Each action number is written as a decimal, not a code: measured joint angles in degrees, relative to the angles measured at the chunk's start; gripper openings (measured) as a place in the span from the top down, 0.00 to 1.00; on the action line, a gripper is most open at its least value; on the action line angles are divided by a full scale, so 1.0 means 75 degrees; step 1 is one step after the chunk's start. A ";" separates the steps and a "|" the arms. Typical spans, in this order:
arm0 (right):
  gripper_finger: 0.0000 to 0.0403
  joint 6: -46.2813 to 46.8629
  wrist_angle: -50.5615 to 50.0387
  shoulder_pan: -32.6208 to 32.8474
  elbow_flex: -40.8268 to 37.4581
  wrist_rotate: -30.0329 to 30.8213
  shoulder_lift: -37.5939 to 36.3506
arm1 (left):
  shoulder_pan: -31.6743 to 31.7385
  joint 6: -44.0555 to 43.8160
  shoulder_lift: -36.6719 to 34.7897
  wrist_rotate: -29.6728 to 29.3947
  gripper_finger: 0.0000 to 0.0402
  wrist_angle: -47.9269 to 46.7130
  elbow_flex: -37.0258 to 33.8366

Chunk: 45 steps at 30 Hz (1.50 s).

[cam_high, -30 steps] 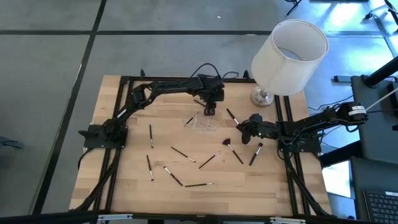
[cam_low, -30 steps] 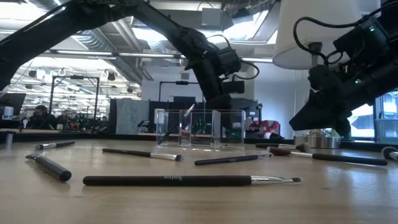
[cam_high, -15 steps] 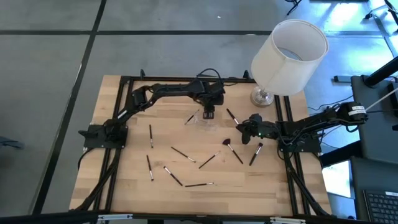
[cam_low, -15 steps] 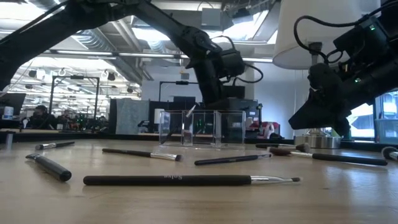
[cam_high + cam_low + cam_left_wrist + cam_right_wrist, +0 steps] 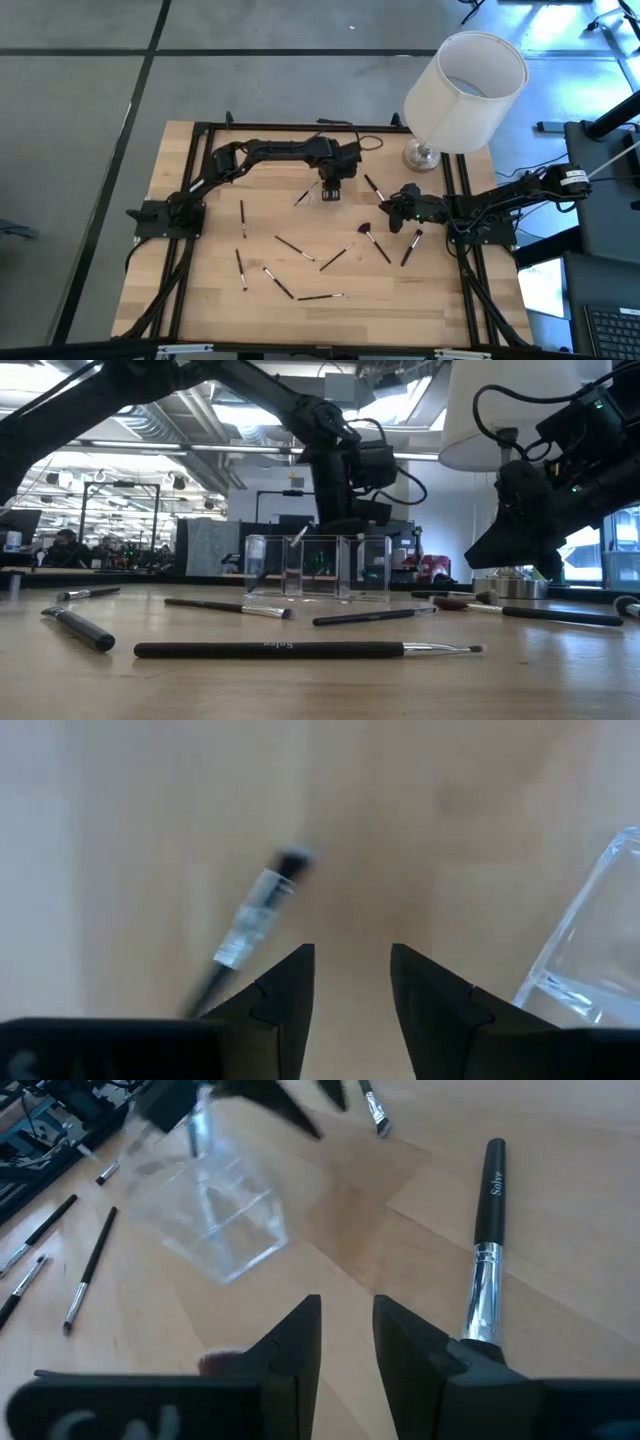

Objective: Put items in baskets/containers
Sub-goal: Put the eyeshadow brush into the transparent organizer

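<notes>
The clear compartment tray (image 5: 322,196) (image 5: 318,568) (image 5: 222,1220) stands on the far middle of the table. One brush (image 5: 297,540) (image 5: 256,908) leans slanted inside it, pale end up over the rim. My left gripper (image 5: 330,188) (image 5: 352,952) hangs open just above the tray's far side, with nothing between its fingers. Several other brushes lie flat on the wood, among them a fan-headed one (image 5: 374,240) and a long dark one (image 5: 300,650). My right gripper (image 5: 399,211) (image 5: 347,1315) hovers part open just right of the table's middle, beside a silver-collared brush (image 5: 486,1245).
A big white lampshade lamp (image 5: 462,88) stands at the far right corner, its metal foot (image 5: 422,155) on the table. Black frame rails (image 5: 190,250) run along both sides. Bare wood lies along the near edge (image 5: 320,325). An office room shows beyond the table.
My left gripper has come down and moved toward the near edge, from behind the tray to right above it, its arm folding back. It has stayed open. The right arm and the loose brushes have kept still.
</notes>
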 joint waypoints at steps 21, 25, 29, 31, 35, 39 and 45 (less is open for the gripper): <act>0.77 0.0129 0.0013 0.0003 0.0000 -0.0009 0.0000 | 0.0303 -0.0752 0.0344 -0.0387 0.68 0.1200 0.0756; 0.77 0.0135 -0.0011 0.0006 0.0000 -0.0125 0.0003 | 0.0327 -0.1060 0.0591 -0.0611 0.66 0.1131 0.0752; 0.77 0.0135 -0.0061 0.0006 0.0000 -0.0134 0.0003 | 0.0315 -0.0970 0.0721 -0.0642 0.62 0.0741 0.0755; 0.77 0.0135 -0.0064 0.0006 0.0000 -0.0134 0.0003 | 0.0306 -0.0655 0.0703 -0.0711 0.59 0.0500 0.0758; 0.77 0.0135 -0.0063 0.0006 0.0000 -0.0131 0.0003 | 0.0280 -0.0094 0.0691 -0.0838 0.57 0.0522 0.0758; 0.77 0.0138 -0.0066 0.0006 0.0000 -0.0134 0.0003 | 0.0266 0.0296 0.0688 -0.1082 0.57 0.0410 0.0827; 0.77 0.0135 -0.0066 0.0006 0.0000 -0.0146 0.0003 | 0.0251 0.1082 0.0679 -0.1169 0.60 -0.0395 0.1455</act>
